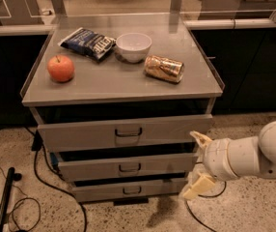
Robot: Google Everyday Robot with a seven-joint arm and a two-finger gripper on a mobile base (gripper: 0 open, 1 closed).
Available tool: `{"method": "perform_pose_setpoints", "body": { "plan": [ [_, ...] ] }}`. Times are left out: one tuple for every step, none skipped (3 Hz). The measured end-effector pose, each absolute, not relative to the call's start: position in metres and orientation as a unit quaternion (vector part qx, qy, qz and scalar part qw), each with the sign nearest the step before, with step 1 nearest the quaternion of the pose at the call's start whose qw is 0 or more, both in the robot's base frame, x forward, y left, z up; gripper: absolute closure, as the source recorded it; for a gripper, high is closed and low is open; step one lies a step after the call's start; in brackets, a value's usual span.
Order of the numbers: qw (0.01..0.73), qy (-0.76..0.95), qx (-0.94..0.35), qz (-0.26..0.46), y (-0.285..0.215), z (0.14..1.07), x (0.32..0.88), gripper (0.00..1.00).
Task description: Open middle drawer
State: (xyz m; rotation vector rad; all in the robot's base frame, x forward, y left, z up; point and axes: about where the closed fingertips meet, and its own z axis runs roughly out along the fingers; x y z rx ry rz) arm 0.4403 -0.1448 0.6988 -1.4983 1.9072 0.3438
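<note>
Hovering just beside the right end of the drawer fronts, the claw point(199, 162) is seen released, its two pale fingers point(199, 185) spread wide, one above the other. The middle drawer point(89, 169) is set between the tall top drawer point(80, 134) and the slim bottom drawer point(94, 192). An apple point(61, 68), chip bag point(87, 42), bowl point(133, 46) and can point(164, 68) are carried on the surface point(118, 85).
</note>
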Motion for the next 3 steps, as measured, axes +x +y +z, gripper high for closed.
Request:
{"method": "perform_pose_setpoints", "body": {
  "plan": [
    [0.328,0.734,-0.578,0.142,-0.143,0.674,0.449,0.00],
    [0.322,0.726,-0.585,0.165,-0.136,0.642,0.463,0.00],
    [0.309,0.716,-0.598,0.185,-0.127,0.601,0.475,0.00]
  ]
}}
